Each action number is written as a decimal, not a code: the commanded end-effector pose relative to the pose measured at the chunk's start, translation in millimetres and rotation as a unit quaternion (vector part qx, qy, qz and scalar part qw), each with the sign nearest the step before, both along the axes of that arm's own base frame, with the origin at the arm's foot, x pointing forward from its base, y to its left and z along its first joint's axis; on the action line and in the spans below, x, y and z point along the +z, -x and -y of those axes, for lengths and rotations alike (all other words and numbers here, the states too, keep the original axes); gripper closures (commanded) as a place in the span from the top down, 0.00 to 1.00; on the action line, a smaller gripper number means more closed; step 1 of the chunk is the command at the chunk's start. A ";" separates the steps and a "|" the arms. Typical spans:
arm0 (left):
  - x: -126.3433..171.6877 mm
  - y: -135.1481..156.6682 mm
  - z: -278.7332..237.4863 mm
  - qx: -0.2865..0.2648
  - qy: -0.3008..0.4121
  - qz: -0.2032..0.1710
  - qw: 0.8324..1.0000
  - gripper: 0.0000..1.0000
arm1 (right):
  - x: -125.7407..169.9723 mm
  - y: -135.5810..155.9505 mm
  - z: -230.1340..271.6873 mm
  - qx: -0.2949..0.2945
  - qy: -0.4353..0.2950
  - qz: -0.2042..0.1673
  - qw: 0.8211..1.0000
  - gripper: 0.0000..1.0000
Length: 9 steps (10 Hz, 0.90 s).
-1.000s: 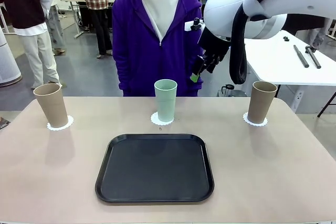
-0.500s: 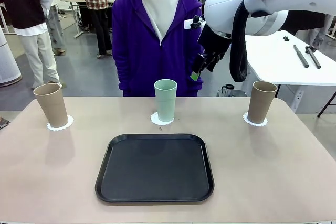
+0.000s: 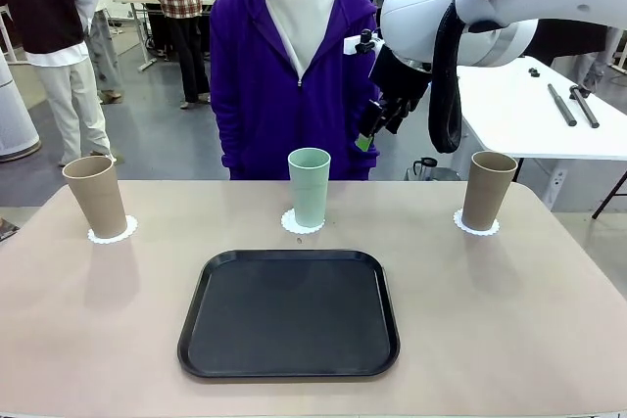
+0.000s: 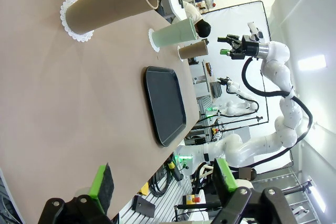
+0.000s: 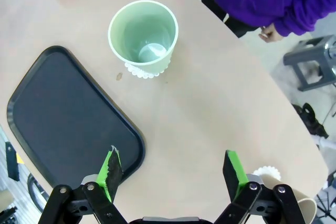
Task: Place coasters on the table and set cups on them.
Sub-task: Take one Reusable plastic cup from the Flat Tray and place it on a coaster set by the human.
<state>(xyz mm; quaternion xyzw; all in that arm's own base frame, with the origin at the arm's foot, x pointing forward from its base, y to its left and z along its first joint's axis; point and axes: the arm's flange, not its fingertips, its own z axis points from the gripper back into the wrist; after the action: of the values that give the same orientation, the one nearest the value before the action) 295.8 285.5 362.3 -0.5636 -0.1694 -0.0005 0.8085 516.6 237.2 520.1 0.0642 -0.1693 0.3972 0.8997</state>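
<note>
Above the table (image 3: 549, 330), right tool (image 3: 377, 122) unmoved

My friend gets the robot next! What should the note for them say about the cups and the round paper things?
Right gripper: open, holding nothing, raised above the table to the right of the green cup.
Left gripper: open, holding nothing, raised by the table's edge.
Three cups stand upright along the far side, each on its own coaster: left tan cup, green cup in the middle, right tan cup.
The black tray holds nothing.
Done: coasters and cups all set. Nothing of the task looks left.
</note>
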 end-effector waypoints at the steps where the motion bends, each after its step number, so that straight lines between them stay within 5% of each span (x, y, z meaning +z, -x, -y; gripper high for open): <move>1: 1.1 1.5 -1.3 0.004 0.000 0.003 1.000 1.00 | -1.4 0.7 -0.3 -0.006 -0.001 0.000 1.000 1.00; 3: 1.1 1.5 -1.3 0.004 0.000 0.003 1.000 1.00 | 0.0 0.0 0.0 0.000 0.000 0.000 1.000 1.00; 5: 1.1 1.5 -1.3 0.004 0.000 0.003 1.000 1.00 | 5.2 38.2 68.5 -0.108 -0.021 -0.072 0.991 1.00; 9: 1.1 1.5 -1.3 0.004 0.000 0.003 1.000 1.00 | 1.4 108.5 172.0 -0.230 -0.009 -0.091 0.969 1.00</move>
<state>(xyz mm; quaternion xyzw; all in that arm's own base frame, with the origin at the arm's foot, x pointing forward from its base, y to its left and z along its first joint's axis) 295.8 285.7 362.1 -0.5635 -0.1694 -0.0002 0.8086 420.6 67.6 523.8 0.0762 -0.0987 0.1972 0.9724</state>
